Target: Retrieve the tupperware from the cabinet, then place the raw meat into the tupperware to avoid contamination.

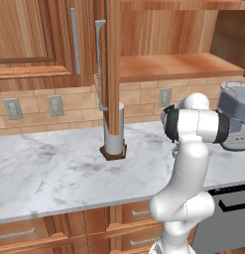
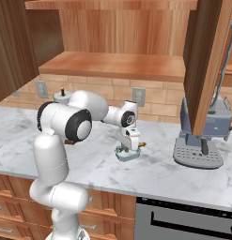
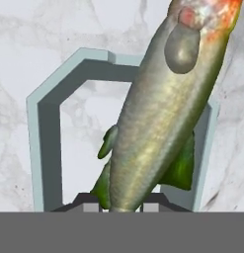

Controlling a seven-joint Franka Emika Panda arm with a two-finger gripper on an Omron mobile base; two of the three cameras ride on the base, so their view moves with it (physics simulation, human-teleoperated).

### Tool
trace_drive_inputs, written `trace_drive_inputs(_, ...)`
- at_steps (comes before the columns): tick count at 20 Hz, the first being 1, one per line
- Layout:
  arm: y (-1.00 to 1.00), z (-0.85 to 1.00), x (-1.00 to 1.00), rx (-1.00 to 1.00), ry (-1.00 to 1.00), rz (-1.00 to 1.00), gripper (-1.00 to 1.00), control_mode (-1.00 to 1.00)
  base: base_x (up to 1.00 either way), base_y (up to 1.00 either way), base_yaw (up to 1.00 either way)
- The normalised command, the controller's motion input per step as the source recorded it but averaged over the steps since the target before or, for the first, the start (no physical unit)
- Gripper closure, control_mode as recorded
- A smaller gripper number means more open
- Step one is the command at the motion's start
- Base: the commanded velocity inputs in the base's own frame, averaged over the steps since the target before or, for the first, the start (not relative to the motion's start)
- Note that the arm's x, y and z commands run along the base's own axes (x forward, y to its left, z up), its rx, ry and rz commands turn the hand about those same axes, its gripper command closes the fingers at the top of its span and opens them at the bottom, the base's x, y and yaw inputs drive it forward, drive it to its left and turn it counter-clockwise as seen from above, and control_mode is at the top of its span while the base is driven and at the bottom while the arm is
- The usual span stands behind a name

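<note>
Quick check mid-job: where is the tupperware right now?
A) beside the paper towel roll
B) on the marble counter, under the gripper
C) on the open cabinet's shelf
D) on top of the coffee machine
B: the tupperware sits on the marble counter directly below the gripper, which holds the raw meat over it.

Evenly and brightly lit from above, with no clear shadows on the marble counter (image 1: pixel 54 168) under the paper towel roll (image 1: pixel 114 130) and coffee machine (image 2: pixel 204 136), a dull sheen along the fish (image 3: pixel 158 123), no glare, slightly soft rendered textures, no edge distortion.
</note>
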Motion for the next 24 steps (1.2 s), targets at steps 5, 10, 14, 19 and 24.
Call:
trace_drive_inputs(5,0.01,0.07,-0.04,0.0,-0.01,0.0,1.0,-1.0,0.0,0.0,0.0)
trace_drive_inputs(10,0.01,0.02,-0.1,0.0,0.0,0.0,1.0,-1.0,0.0,0.0,0.0)
trace_drive_inputs(14,0.02,0.05,-0.09,0.0,0.0,0.0,1.0,-1.0,0.0,0.0,0.0)
trace_drive_inputs(19,0.13,0.12,-0.22,-0.01,0.0,0.0,1.0,-1.0,0.0,0.0,0.0)
trace_drive_inputs(24,0.09,0.17,-0.12,0.0,0.0,-0.01,1.0,-1.0,0.0,0.0,0.0)
